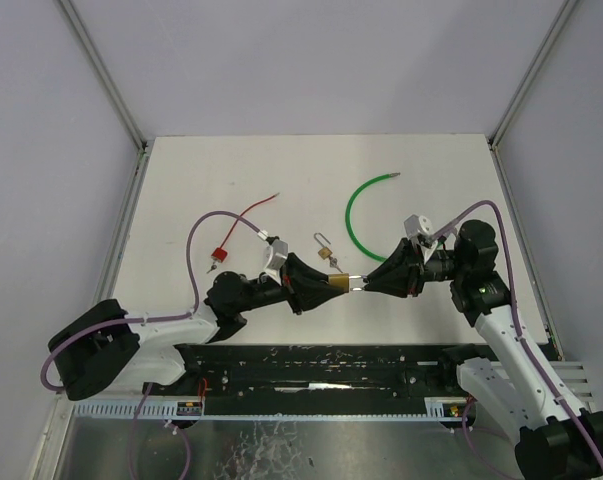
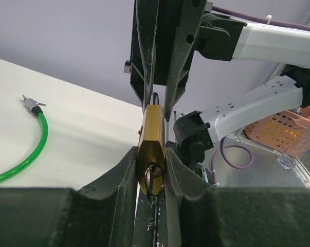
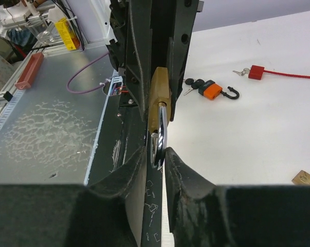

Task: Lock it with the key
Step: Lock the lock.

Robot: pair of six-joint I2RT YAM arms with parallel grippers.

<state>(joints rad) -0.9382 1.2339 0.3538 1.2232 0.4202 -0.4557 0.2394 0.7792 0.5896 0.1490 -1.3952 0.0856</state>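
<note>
A brass padlock (image 1: 340,285) hangs in the air between my two grippers, above the table's front edge. My left gripper (image 1: 331,286) is shut on its brass body (image 2: 152,135). A key with a dark ring (image 2: 155,180) sits in the end of the lock that faces the left wrist camera, between my left fingers (image 2: 125,175). My right gripper (image 1: 360,283) is shut on the steel shackle (image 3: 159,135) at the other end. In the right wrist view the brass body (image 3: 158,95) runs away from my right gripper (image 3: 157,153) into the left one.
A second brass padlock (image 1: 325,251) with an open shackle lies just behind the grippers. A green cable loop (image 1: 360,213) lies at the back right, a red lock on a red cable (image 1: 220,254) at the left. An orange padlock with keys (image 3: 212,89) lies nearby.
</note>
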